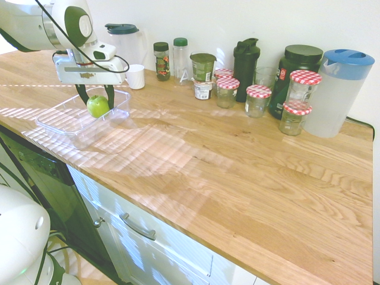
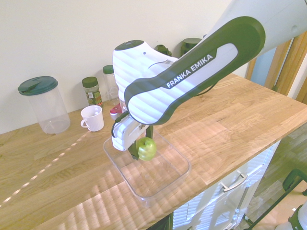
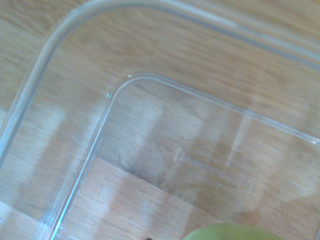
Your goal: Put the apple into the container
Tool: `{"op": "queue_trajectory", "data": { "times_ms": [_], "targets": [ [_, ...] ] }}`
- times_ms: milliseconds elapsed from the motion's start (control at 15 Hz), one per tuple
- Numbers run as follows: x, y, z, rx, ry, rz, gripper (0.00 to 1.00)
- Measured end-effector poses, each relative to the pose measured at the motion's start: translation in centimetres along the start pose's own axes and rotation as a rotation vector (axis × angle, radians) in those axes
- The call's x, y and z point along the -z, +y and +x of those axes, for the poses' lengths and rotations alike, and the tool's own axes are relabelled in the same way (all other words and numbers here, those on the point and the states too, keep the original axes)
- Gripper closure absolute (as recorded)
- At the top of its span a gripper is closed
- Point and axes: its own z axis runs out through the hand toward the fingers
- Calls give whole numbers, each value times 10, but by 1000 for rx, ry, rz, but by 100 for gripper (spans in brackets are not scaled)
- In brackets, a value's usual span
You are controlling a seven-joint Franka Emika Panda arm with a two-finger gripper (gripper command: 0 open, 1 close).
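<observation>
A bright green apple (image 1: 98,105) (image 2: 147,149) is clamped between the dark fingers of my gripper (image 1: 97,98) (image 2: 140,148), which is shut on it. It hangs inside the clear plastic container (image 1: 54,120) (image 2: 158,188), low over its floor; whether it touches the floor I cannot tell. The container sits on the wooden counter near its front edge. In the wrist view the container's floor and rounded corner (image 3: 125,80) fill the picture, and a green sliver of the apple (image 3: 225,233) shows at the bottom.
A white cup (image 2: 92,118) (image 1: 135,76) and a lidded clear jug (image 2: 41,103) stand behind the container. Spice jars (image 1: 161,60), red-checked jars (image 1: 258,100), dark shakers and a blue-lidded pitcher (image 1: 338,92) line the wall. The counter's front edge (image 1: 119,196) runs close by.
</observation>
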Motion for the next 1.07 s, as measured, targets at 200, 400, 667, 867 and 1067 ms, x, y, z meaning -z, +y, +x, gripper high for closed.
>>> {"op": "queue_trajectory", "data": {
  "times_ms": [200, 400, 667, 867, 1067],
  "targets": [
    [-2, -1, -4, -2, -2, -2, 0],
    [-3, -2, -7, 0, -6, -6, 0],
    [-4, -3, -15, 2, -18, -8, 0],
    [10, 3, -16, -2, -21, -1, 0],
    [70, 26, 3, -40, 2, 50, 0]
  ]
}}
